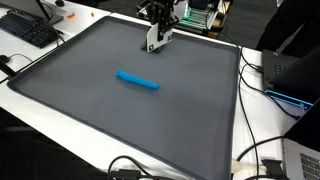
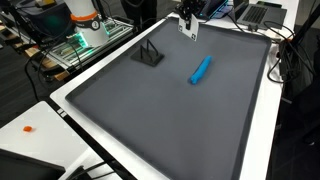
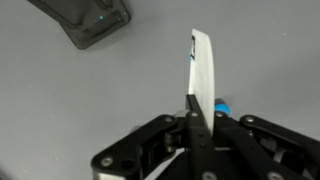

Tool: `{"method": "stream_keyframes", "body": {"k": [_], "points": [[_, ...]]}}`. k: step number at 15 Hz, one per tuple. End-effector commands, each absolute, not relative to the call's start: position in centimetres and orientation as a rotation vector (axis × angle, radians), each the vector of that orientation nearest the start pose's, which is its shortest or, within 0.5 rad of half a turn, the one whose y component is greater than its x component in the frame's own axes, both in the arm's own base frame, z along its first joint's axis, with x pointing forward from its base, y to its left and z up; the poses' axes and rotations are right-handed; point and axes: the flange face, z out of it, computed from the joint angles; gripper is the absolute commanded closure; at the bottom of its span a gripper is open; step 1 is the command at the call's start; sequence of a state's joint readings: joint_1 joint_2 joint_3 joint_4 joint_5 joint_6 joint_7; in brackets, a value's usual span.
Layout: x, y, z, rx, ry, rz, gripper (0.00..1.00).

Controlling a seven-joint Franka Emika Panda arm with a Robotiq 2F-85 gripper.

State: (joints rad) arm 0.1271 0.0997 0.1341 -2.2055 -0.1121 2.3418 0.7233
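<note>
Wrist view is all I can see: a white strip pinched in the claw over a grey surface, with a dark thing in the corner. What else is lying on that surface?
Observer: A blue cylinder lies flat near the middle of the grey mat, well apart from the gripper.
Operator: Where on the mat is the claw?
Observer: Close to one edge. The white strip hangs down from the shut gripper there. I cannot tell whether its tip touches the mat.
Operator: Anything beyond the mat?
Observer: A keyboard sits just off one corner.
</note>
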Motion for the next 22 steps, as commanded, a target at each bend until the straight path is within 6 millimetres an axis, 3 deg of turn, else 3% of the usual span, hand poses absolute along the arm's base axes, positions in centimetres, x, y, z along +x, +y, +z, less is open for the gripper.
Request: {"method": "stream_keyframes", "body": {"k": [1,4,8,12,16,19,22], "points": [[52.8,13.9,34.0,-3.123,0.610,-0.104,0.96],[53.3,14.3,33.9,-3.126,0.554,-0.116,0.99],[56.7,16.8,34.0,-3.166,0.165,-0.185,0.99],[59.9,18.4,32.2,-3.166,-0.186,-0.152,0.99],[62.4,18.5,29.7,-3.162,-0.491,-0.103,0.99],[63.7,18.1,28.4,-3.163,-0.599,-0.100,0.99],[64.8,17.1,27.6,-3.193,-0.578,-0.108,0.99]]}}
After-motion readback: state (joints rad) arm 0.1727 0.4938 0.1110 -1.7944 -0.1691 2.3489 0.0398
